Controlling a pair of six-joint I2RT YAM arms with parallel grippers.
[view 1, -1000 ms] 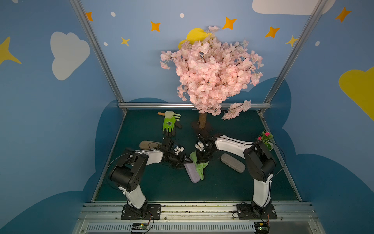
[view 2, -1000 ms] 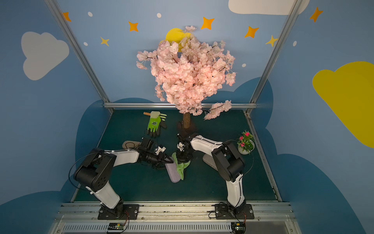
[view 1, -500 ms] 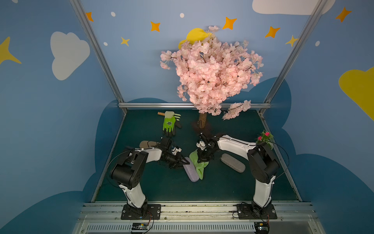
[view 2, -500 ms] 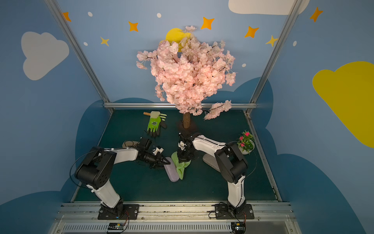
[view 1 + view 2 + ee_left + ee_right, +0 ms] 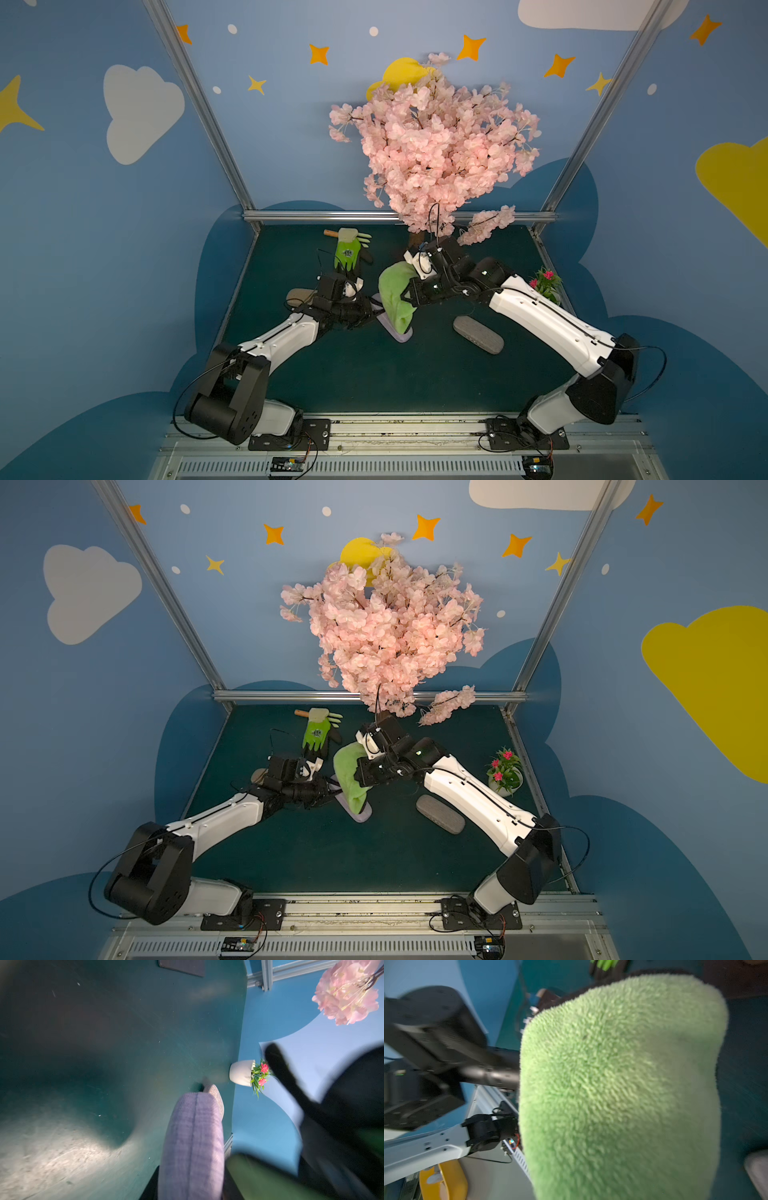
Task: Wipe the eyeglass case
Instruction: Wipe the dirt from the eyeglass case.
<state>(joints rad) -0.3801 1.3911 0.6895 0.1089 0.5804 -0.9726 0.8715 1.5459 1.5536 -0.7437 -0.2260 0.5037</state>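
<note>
Slanted near the centre of the frame in both top views: the lilac eyeglass case [image 5: 401,335], running lengthwise from upper left to lower right, with the lower-right end bare against the dark green mat [image 5: 332,374]; cannot tell whether lifted clear of it. Gripped at the upper-left end by the left gripper [image 5: 374,309], pressed in on it from both sides. Shown in the left wrist view as dark fingers [image 5: 150,1188] flanking the case's near end, with the seam up the middle and the far end aimed toward a grey eyeglass case [image 5: 217,1095] and a white flowerpot [image 5: 242,1073]. Draped over the middle of the lilac case: a green terry cloth [image 5: 395,291], pinched by the right gripper [image 5: 404,298], clamped together with fingertips buried in the fabric. Stretched in low from the lower left: the left arm [image 5: 282,340], forearm nearly flat. Stretched in from the lower right: the right arm [image 5: 540,324], wrist bent toward frame centre beneath the pink blossom tree [image 5: 432,145].
</note>
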